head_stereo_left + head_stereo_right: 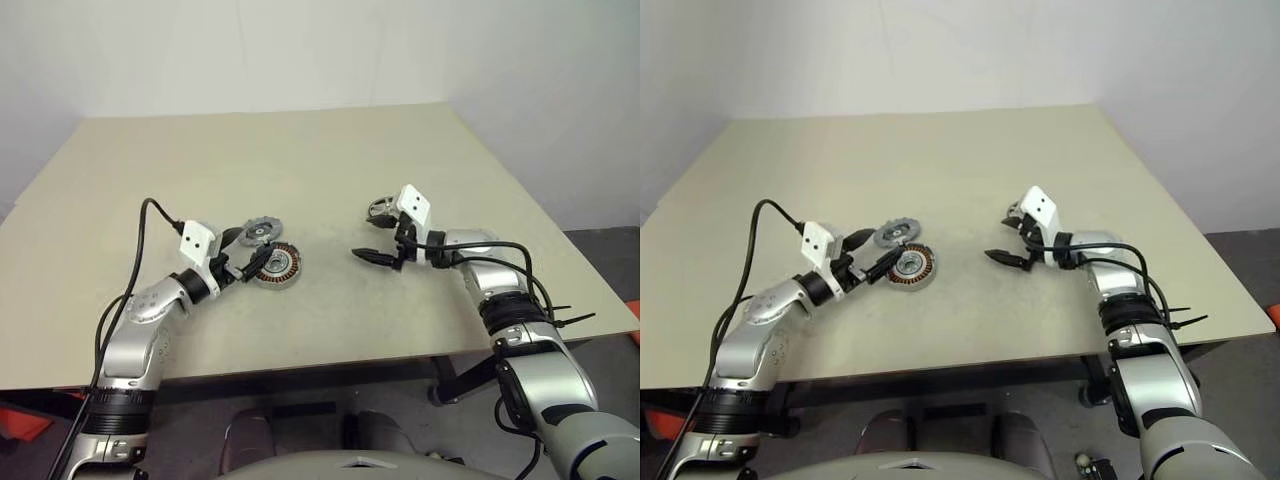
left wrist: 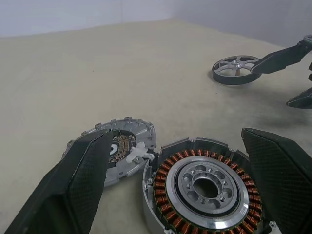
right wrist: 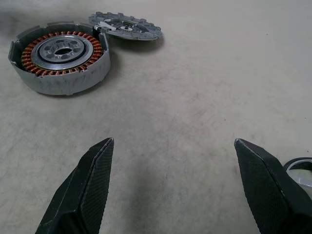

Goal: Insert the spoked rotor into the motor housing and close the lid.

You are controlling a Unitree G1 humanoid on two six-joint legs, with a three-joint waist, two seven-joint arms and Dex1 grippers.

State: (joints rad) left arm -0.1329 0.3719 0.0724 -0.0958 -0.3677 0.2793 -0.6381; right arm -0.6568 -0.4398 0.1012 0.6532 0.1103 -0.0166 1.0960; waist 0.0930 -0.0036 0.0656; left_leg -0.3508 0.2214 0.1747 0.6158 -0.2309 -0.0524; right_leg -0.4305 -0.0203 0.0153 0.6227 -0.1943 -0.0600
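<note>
Roughly at the middle of the left eye view, slightly left of centre, the motor housing [image 1: 277, 266] sits on the beige table [image 1: 300, 160], its ring of copper windings facing up around a silvery hub. Touching it at its upper left edge lies the lid [image 1: 261, 231], tilted against the housing's rim with its notched rim and dark centre face up. The left gripper [image 1: 246, 264] reaches in from the lower left of that view and stands wide, its two black fingers spread with nothing between them but the parts beyond; in the left wrist view one finger [image 2: 73, 185] stands in front of the lid while the other rises beside the housing's far edge, and I cannot tell whether either finger touches metal. The spoked rotor [image 1: 382, 208] lies right of centre in the left eye view, well apart from the housing, its shiny rim flat on the table just left of the white block on the right wrist. The right gripper [image 1: 380, 247] hangs just below and left of the rotor, jaws wide and holding nothing; in the right wrist view its fingers frame bare tabletop, with the housing and lid in the upper left corner and a sliver of the rotor at the lower right edge.
</note>
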